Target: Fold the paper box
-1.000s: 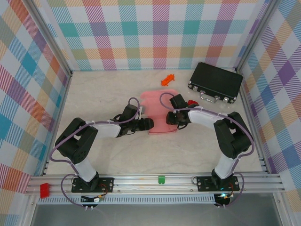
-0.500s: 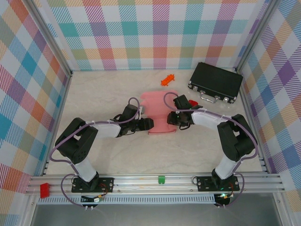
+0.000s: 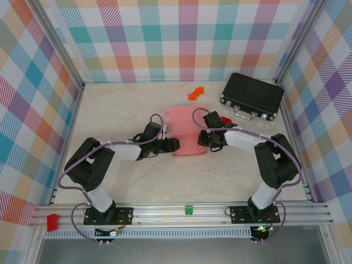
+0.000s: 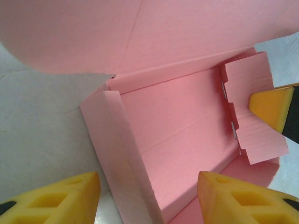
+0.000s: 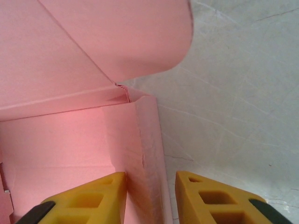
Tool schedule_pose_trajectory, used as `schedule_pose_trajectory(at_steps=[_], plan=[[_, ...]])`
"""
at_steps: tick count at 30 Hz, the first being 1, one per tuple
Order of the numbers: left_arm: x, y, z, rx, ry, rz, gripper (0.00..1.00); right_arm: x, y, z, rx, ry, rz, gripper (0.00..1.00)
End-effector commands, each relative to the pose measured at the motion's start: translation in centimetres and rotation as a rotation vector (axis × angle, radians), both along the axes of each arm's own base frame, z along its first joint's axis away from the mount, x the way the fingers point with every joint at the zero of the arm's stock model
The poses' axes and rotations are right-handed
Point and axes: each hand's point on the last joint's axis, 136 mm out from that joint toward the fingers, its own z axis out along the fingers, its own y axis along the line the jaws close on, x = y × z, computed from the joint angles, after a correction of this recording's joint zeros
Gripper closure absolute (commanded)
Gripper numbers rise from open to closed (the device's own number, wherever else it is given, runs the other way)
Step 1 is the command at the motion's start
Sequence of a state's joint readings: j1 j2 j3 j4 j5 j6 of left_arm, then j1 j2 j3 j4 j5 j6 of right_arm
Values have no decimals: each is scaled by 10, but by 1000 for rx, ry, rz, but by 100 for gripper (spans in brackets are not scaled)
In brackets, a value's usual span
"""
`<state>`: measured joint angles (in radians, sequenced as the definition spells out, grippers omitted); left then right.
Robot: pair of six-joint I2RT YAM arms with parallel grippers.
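Observation:
The pink paper box [image 3: 186,127] lies half-formed at the table's middle, its rounded lid flap lying flat toward the back. My left gripper [image 3: 175,144] is open at the box's left side, and its yellow fingers [image 4: 51,198] straddle the raised left wall [image 4: 124,154]. My right gripper [image 3: 202,141] is open at the right side. It straddles the doubled right wall [image 5: 150,154], with its inner finger [image 5: 88,200] against the wall's inside face. In the left wrist view a yellow fingertip [image 4: 273,109] of the right gripper rests on the tabbed flap [image 4: 252,109].
A black hard case [image 3: 253,96] sits at the back right. A small orange object [image 3: 196,93] lies behind the box, and a small red object [image 3: 224,120] sits beside my right arm. Plaid walls enclose the table on three sides.
My right gripper has shifted slightly to the right along the box's right side. The left arm and the box have stayed in place.

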<state>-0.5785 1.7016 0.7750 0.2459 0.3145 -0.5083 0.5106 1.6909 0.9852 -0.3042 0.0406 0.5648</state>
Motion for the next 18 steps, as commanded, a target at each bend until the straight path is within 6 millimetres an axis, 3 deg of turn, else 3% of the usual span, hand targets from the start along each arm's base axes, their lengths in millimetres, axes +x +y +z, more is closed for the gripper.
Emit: schedule_pose_trajectory(at_steps=[1,18], plan=[[-4,-3,-1,-11,5,-18,43,6,-1,13,6,-33,-13,67],[-4,-4,-1,-13,9,-21,44,13,-2,13,-9,-48,-36,65]])
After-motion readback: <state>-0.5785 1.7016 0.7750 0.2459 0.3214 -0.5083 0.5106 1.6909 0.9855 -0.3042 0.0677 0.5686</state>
